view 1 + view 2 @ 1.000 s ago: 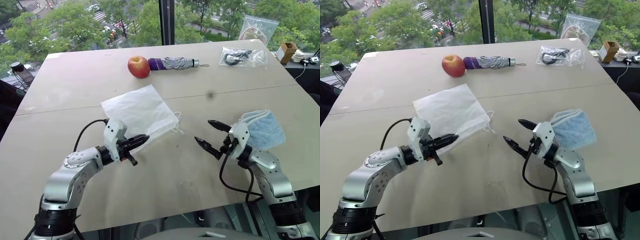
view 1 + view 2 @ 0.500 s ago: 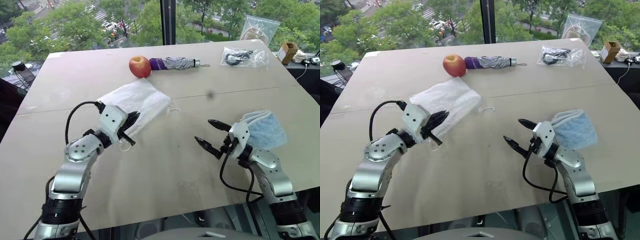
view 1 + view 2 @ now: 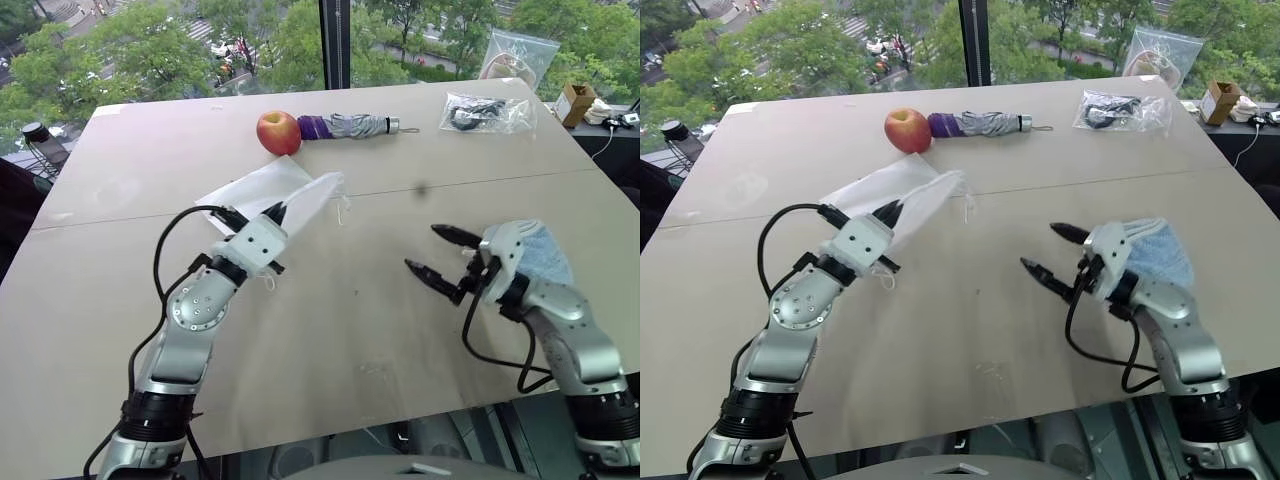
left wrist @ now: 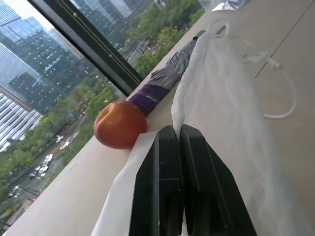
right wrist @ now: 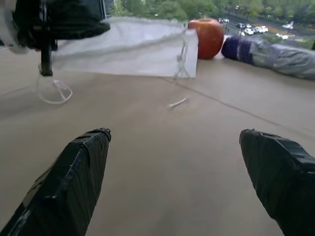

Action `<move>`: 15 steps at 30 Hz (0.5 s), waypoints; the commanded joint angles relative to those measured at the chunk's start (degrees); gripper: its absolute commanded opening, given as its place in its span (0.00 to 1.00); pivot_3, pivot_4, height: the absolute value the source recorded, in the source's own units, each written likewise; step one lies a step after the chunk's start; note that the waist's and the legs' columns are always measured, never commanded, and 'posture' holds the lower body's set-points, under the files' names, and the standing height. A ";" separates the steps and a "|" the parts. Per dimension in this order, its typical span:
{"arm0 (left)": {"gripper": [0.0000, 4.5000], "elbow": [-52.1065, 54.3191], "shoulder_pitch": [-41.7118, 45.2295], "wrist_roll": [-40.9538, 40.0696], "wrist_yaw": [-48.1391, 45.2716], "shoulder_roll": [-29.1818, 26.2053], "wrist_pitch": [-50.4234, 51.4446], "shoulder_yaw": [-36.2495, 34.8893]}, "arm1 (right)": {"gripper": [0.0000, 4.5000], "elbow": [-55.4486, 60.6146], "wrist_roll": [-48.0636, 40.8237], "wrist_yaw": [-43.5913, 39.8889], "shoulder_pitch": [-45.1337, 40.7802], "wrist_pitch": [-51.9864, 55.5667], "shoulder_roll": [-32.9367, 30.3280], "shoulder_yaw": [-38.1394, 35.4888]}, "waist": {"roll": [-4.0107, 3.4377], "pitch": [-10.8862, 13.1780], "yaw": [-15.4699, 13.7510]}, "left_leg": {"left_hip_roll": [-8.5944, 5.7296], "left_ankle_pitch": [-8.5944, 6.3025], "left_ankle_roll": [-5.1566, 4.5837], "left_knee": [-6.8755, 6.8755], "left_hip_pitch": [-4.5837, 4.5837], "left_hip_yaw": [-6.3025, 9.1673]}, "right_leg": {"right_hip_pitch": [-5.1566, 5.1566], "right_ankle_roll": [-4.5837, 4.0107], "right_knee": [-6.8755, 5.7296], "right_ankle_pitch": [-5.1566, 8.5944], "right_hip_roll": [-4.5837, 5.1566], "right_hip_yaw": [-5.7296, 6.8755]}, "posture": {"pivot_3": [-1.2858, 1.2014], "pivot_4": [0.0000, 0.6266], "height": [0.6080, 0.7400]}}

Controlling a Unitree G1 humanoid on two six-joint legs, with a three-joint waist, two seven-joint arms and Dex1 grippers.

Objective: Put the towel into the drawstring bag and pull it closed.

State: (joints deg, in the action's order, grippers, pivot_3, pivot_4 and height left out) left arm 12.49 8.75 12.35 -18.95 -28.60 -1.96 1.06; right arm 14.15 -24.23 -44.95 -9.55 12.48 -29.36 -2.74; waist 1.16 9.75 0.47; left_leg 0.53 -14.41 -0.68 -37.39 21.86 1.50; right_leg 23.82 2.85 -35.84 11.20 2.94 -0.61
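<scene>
The white drawstring bag (image 3: 300,192) is partly lifted off the table, its far edge still resting near the apple and its thin cords (image 4: 275,88) dangling at the mouth. My left gripper (image 3: 277,213) is shut on the bag's near edge; in the left wrist view the fingers (image 4: 170,147) pinch the fabric. The light-blue towel (image 3: 548,256) lies folded on the table at the right, partly hidden behind my right wrist. My right gripper (image 3: 424,250) hovers open just left of the towel, nothing between its fingers (image 5: 78,167).
A red apple (image 3: 278,132) and a folded purple-grey umbrella (image 3: 352,126) lie behind the bag. A clear plastic packet (image 3: 483,112), a zip bag (image 3: 515,55) and a small cardboard box (image 3: 575,103) sit at the far right. Windows stand behind the table (image 3: 330,330).
My left gripper has risen and rolled, lifting the bag's near edge and carrying it toward the apple. My right gripper has lifted and shifted slightly right, still open.
</scene>
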 commanded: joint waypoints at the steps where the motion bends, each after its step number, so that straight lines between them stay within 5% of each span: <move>1: 0.01 1.82 0.11 0.43 0.46 0.33 -0.81 0.00 | 1.00 1.05 0.46 0.79 -0.46 -0.16 -4.56 -6.52 | 0.01 0.00 -0.07 | 0.00 0.00 0.00 0.00 0.00 0.01 | 0.00 0.00 0.00 0.00 0.00 0.02 | 0.52 0.24 1.00; 7: 0.01 2.10 -0.59 0.54 0.08 1.45 -0.16 0.91 | 1.00 -3.23 1.86 1.83 5.66 5.26 -12.72 -14.20 | 0.06 0.03 -0.85 | -0.02 0.00 -0.01 0.02 0.04 0.02 | -0.01 -0.06 0.02 -0.06 0.03 0.04 | 0.52 0.24 1.00; 15: 0.01 3.83 -2.00 1.73 0.60 3.09 2.12 1.93 | 1.00 -12.59 5.79 8.56 7.21 12.36 -11.42 -12.70 | 0.09 0.04 -0.38 | 0.01 0.00 -0.02 -0.03 -0.08 -0.08 | -0.09 -0.04 -0.01 0.16 0.00 -0.07 | 0.52 0.24 1.00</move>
State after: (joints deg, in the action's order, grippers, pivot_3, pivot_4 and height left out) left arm 13.06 7.03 13.60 -18.94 -25.80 -0.11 2.72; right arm 3.99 -20.42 -38.54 -1.67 23.95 -41.06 -16.09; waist 1.25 9.80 0.09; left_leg 0.54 -14.41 -0.70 -37.43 21.77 1.42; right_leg 23.73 2.81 -35.85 11.36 2.94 -0.69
